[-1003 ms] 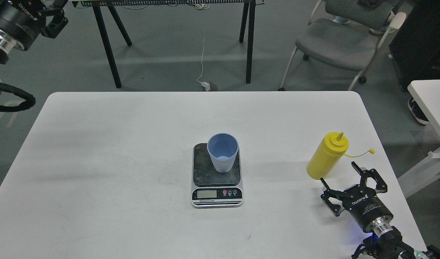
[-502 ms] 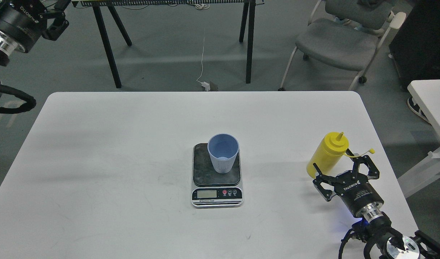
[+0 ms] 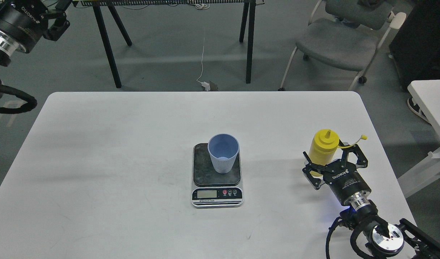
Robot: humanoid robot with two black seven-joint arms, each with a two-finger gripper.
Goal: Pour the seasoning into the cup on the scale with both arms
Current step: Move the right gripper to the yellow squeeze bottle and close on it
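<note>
The yellow seasoning bottle (image 3: pixel 324 144) stands near the table's right edge, its small cap (image 3: pixel 363 137) dangling to the right on a thin tether. My right gripper (image 3: pixel 331 153) is open, with its fingers on either side of the bottle's lower body and a gap on the right side. The light blue cup (image 3: pixel 223 153) stands upright on the scale (image 3: pixel 217 194) at the table's middle; its inside shows no contents I can make out. My left gripper (image 3: pixel 52 21) is raised at the top left, off the table, with its fingers partly cut off by the frame edge.
The white table (image 3: pixel 115 162) carries only the scale, cup and bottle. Beyond its far edge are black trestle legs (image 3: pixel 108 46) and a grey chair (image 3: pixel 335 39). Another white table's corner (image 3: pixel 432 97) shows at right.
My right gripper has moved forward and left until its fingers sit around the bottle. The bottle has shifted a little left and away and stands more upright. The left arm has barely moved.
</note>
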